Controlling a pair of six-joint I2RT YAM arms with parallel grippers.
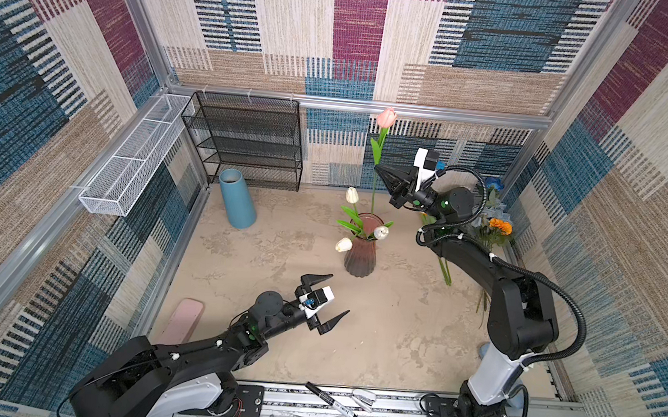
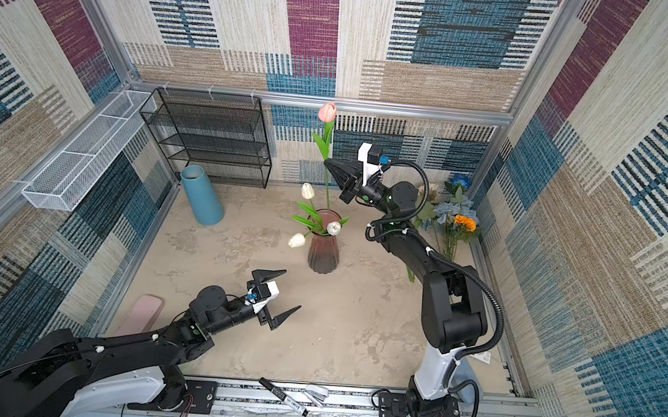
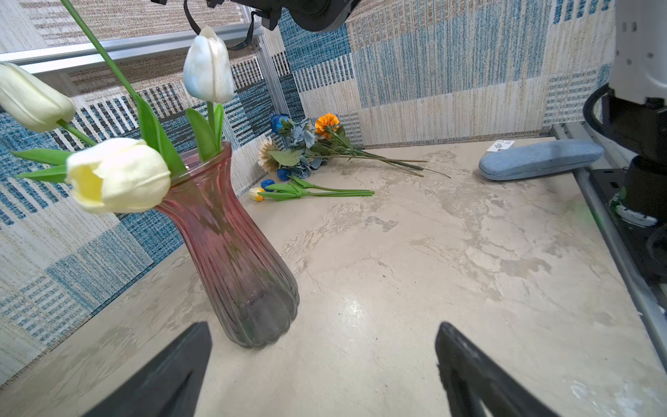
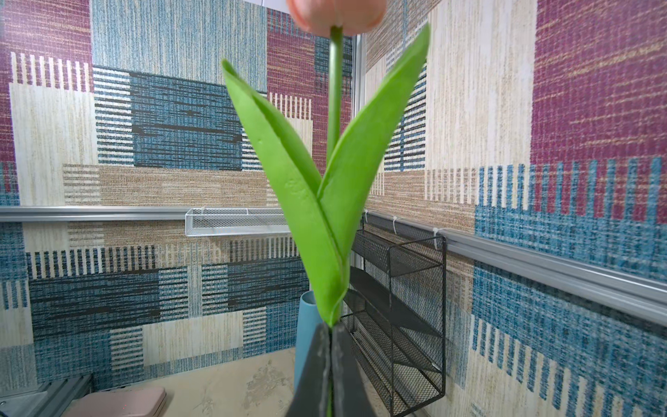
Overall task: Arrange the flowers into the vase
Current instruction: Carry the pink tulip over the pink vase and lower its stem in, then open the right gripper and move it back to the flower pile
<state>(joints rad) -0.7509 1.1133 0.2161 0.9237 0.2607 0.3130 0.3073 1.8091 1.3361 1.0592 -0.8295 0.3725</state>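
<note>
**A:** Top views: gripper states and clearances?

**B:** In both top views the right gripper is clenched on the stem of the pink tulip, which stands upright above the pink vase. The stem's lower end reaches the vase mouth. Three white tulips stand in that vase. The left gripper is released, jaws wide, over bare table near the vase. The loose flowers lie along the right wall. A marker lies on the front rail; its label is too small to read.

**A:** Left wrist view?

**B:** Open tabletop runs from the vase to the loose flowers in the corner. A blue case lies at the table edge beside a printed card, whose print is unreadable.

**A:** Right wrist view?

**B:** Both fingers meet on the stem under two green leaves; the black rack stands against the wall behind
</note>
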